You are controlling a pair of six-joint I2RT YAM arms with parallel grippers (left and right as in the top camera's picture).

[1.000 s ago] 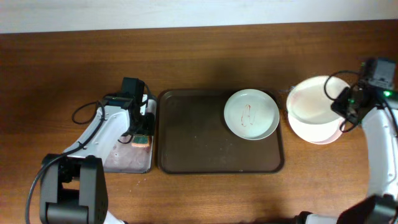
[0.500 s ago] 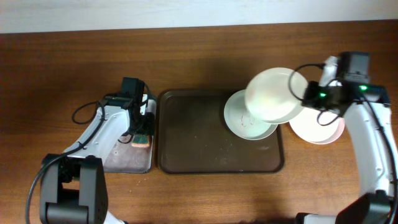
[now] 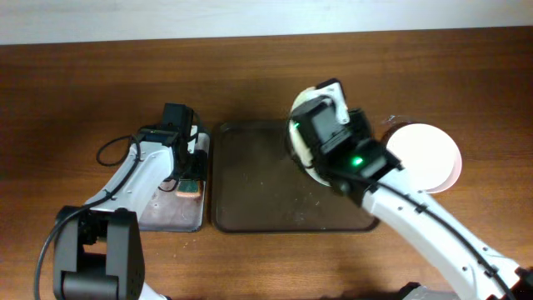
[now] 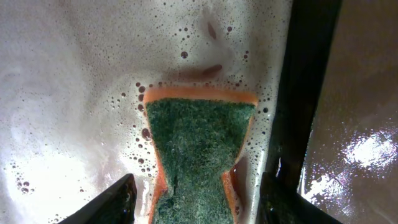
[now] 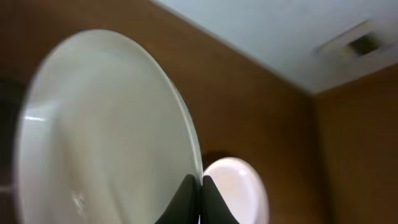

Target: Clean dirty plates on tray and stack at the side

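Left hand [image 4: 198,182] is down in the soapy wash tray [image 3: 162,218]. Its fingers are spread on either side of the green-and-orange sponge [image 4: 199,137]. The sponge looks waisted between them, but the wrist view cuts off the contact, so I cannot tell whether it is actually clamped. Parking there makes sense: the scrub side stays wet and sudsy, right beside the work area.

Next out is the big brown tray [image 3: 258,192]. Its left and centre are bare, with a wet sheen. The right arm crosses its far-right corner and covers whatever lies under it.

Right hand [image 5: 194,190] has its fingers pressed together on the rim of the held plate [image 5: 106,137]. The plate is tilted steeply, with its face turned toward the wrist camera. From overhead only a pale sliver shows at the arm's left edge, over the tray and not set down. An edge pinch leaves the whole face free, and holding it over the tray means drips land there, not on the tabletop [image 3: 83,83].

Furthest right, off the tray, is the stack [image 3: 429,154]. It has a white plate on top, with a pinkish edge showing beneath on its right. It sits well away from the suds, so clean plates stay apart from the wash side.

My read: the plate is being moved over the tray, and stacking is not finished.
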